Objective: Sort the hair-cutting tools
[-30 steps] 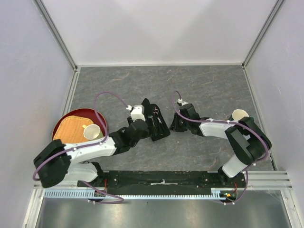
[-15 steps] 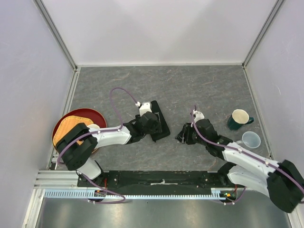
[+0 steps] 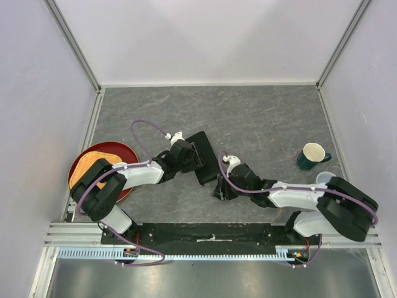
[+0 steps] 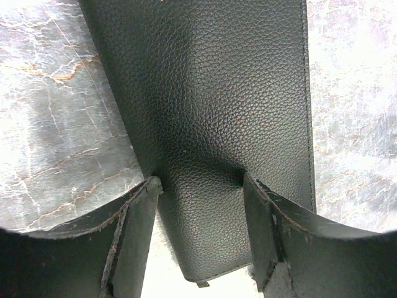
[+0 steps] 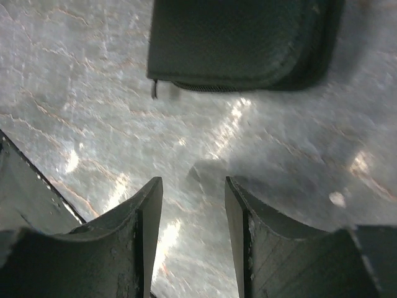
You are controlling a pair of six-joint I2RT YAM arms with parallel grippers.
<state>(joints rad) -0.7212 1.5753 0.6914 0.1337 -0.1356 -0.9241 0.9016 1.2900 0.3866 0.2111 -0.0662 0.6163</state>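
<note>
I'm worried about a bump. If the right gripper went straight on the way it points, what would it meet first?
Probably the black case, whose zipped edge lies ahead of the open right gripper in the wrist view, bare table between. Its tilt is unclear, so it might touch the table first.

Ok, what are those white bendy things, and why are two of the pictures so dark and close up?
They are robot arms, a left arm and a right arm, bolted at the near edge of a table. One picture looks down from above. The other two come from little cameras on the wrists, so the dark shapes at the bottom are each arm's own fingers. The left end effector is open, right over a flat black case. The right end effector is open over bare table and holds nothing. From above you can also see a red tray and a green mug. No scissors or combs show.
</note>
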